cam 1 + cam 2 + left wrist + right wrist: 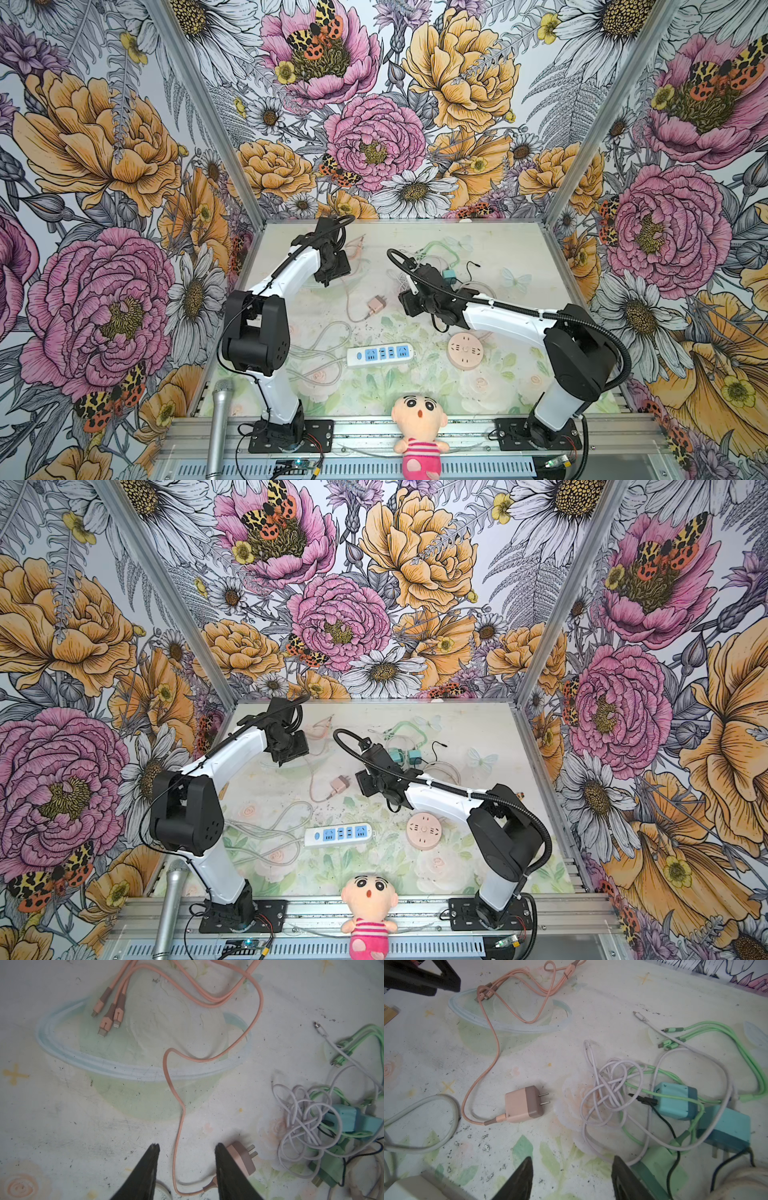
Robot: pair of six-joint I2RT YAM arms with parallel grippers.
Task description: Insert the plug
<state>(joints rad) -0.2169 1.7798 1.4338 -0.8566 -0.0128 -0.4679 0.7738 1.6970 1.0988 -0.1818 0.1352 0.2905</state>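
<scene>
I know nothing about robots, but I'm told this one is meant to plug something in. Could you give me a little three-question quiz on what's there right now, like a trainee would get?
1. True or false: the pink plug is already pushed into the white power strip.
2. Pick one. The left gripper is: A, shut on the pink plug; B, open and holding nothing; C, shut tight on nothing.
3. How many metal prongs stick out of the pink plug in the right wrist view?

Key
1. False: it lies loose, away from the strip, with its prongs bare.
2. B.
3. Two.
</scene>
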